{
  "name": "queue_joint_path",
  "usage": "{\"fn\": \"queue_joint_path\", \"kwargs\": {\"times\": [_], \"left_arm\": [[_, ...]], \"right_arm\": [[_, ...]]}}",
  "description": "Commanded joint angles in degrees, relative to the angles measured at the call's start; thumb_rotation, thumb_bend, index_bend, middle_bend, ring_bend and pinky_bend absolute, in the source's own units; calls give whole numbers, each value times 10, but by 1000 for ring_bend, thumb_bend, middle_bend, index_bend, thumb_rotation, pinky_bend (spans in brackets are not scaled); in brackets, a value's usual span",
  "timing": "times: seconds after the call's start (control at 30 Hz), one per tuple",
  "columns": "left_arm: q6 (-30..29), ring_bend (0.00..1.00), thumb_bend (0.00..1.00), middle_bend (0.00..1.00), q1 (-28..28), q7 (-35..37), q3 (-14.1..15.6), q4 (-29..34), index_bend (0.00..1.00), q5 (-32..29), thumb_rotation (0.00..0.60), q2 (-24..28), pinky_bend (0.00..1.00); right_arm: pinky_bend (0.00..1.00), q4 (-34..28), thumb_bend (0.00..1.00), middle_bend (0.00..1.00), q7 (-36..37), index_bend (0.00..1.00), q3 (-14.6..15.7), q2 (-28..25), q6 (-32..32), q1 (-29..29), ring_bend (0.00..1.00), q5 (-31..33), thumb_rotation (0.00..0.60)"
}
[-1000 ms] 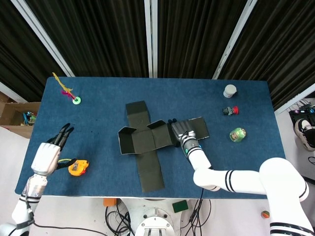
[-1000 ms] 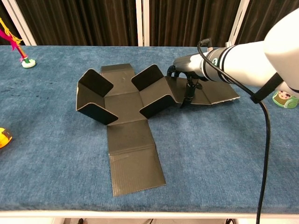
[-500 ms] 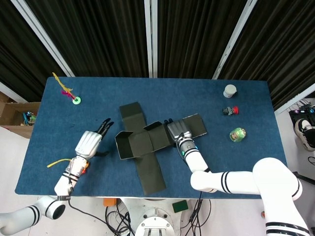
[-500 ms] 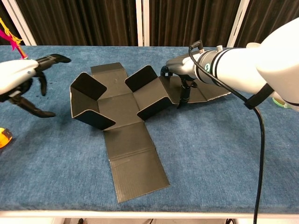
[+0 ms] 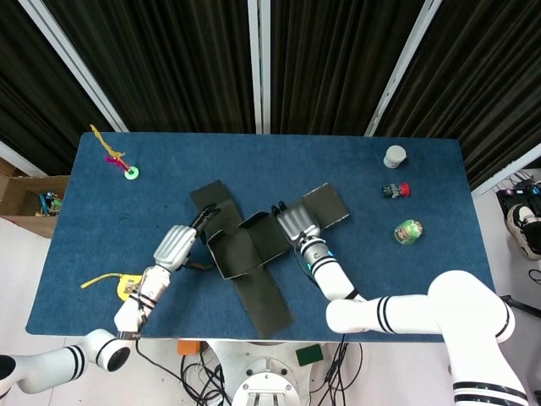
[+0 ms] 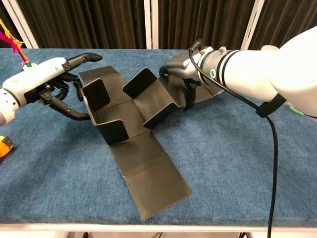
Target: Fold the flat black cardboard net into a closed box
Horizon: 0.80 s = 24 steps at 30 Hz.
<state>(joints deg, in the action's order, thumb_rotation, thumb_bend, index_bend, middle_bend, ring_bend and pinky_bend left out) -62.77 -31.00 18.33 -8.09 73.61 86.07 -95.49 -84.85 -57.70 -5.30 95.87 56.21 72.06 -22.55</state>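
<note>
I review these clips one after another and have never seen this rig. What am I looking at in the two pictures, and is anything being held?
This is a two-armed robot with human-like hands, steered by a person. One picture looks down from its head; the other looks forward from its chest over the same blue table.

In the middle lies a black cardboard net, a flat cut-out meant to fold into a box. Some flaps already stand up; a long panel lies flat toward the robot.

The right hand holds the net's right-side panel by its edges. The left hand is at the raised left flap, fingers spread; whether it touches is hard to tell. Only the right hand plainly grips anything.

Elsewhere on the table: an orange tool, a green-based toy, a white cap, a small red-and-black item and a green can.
</note>
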Motion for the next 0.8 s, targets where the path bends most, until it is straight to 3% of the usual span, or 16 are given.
{"fn": "queue_joint_path", "kwargs": {"times": [0.03, 0.3, 0.8], "left_arm": [[34, 499, 0, 0, -18, 67, 3, 23, 0, -7, 600, 13, 827], [70, 496, 0, 0, -32, 159, 12, 17, 0, -18, 600, 19, 831], [103, 490, 0, 0, -49, 301, 37, 25, 0, -4, 600, 41, 831]], "right_arm": [[1000, -20, 324, 334, -31, 398, 18, -10, 11, 12, 741, -38, 600], [1000, -36, 323, 337, -71, 419, 46, -23, 10, 29, 742, -124, 600], [1000, -38, 322, 347, -72, 443, 72, -50, -18, 36, 744, -273, 600]]}}
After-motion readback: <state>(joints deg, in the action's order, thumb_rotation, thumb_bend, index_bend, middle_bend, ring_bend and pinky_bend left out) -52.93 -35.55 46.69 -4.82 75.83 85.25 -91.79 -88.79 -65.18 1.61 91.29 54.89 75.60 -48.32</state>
